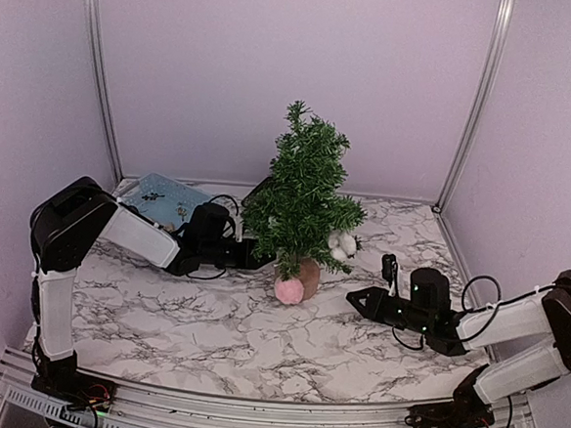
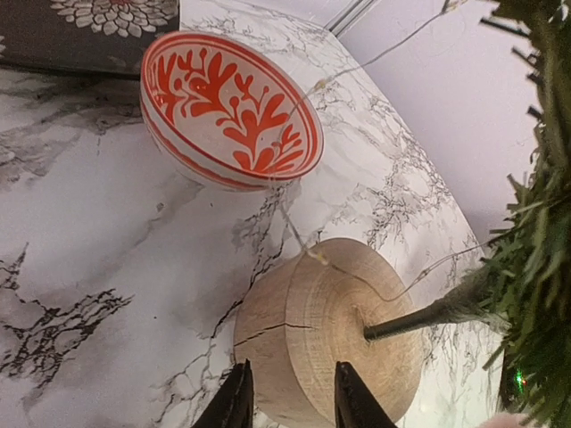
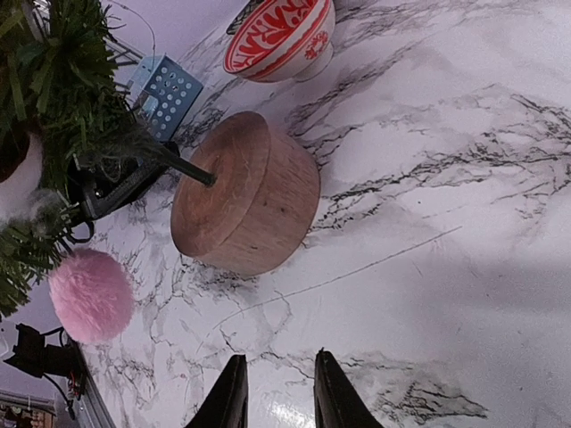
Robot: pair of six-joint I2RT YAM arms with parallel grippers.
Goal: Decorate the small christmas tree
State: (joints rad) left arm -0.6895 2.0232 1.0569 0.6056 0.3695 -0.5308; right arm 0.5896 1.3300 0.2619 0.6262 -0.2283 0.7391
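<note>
Tree (image 1: 302,191): upright at mid-table (image 1: 208,336) on a wood stump (image 2: 312,348).

Trim in place:
- White fluffy piece (image 1: 342,244), set in the low branches on the tree's right side.
- Pink pompom (image 1: 289,290), at the tree's foot, hanging in front of the stump, clear of it.
- Thin wire (image 2: 285,218), running from the branches down across the stump top. Any lights on it are too small to make out.

Trim wanting: the middle and upper branches and the tip carry no ornament that shows. By that count the job is early, with most of the tree left to dress.

Other stock: red-and-white bowl (image 2: 232,111), just behind the tree on its left. Its contents are not shown.

Left gripper (image 2: 294,366): low at the tree's left, tips just short of the stump, jaws drawn narrow. They hold nothing.

Right gripper (image 3: 280,357): near the tree's right front, above bare table, jaws narrowed with a gap and nothing between.
</note>
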